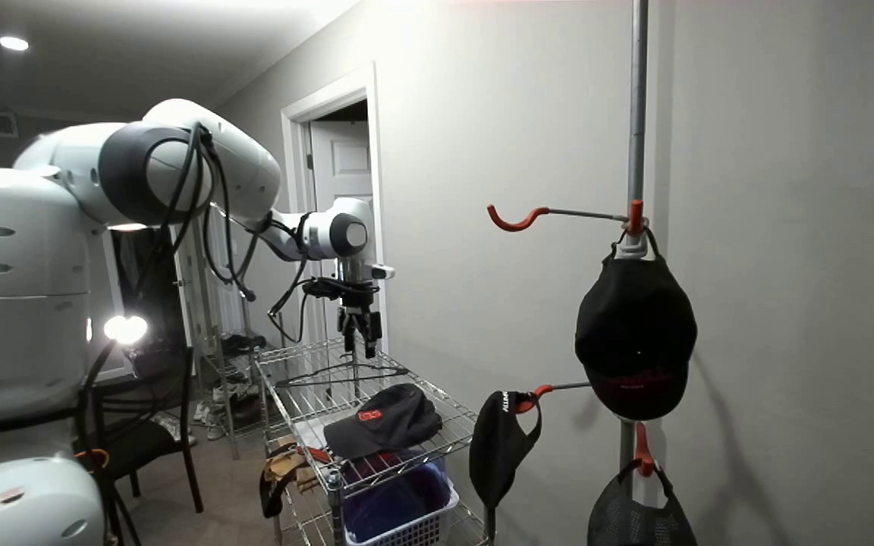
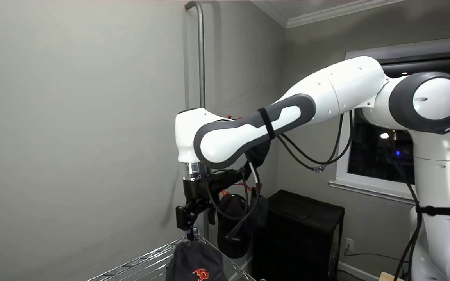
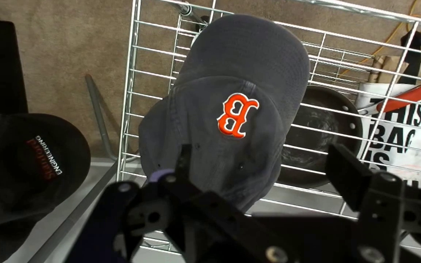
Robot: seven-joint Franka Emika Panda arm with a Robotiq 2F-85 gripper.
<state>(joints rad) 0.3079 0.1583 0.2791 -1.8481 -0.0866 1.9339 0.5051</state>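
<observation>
My gripper (image 1: 359,352) points down above a wire shelf (image 1: 452,415), with its fingers apart and nothing between them. In the wrist view the gripper (image 3: 261,155) has its two fingers spread wide. Nearest is a dark grey cap (image 3: 210,146) with a red-orange B, lying on the shelf. The cap (image 1: 399,425) also shows in both exterior views (image 2: 193,257). In an exterior view the gripper (image 2: 190,236) overlaps the cap's top edge; a gap shows from the opposite side. A black cap (image 1: 634,334) hangs from a metal pole (image 1: 638,98).
More caps hang lower on the pole, one black (image 1: 494,455) and one mesh-backed (image 1: 638,523). A red-tipped hook (image 1: 513,221) sticks out bare. A dark hanger (image 1: 342,373) lies on the shelf. A white basket (image 1: 422,527) and a dark pan (image 3: 322,128) sit below. A black box (image 2: 299,230) stands behind.
</observation>
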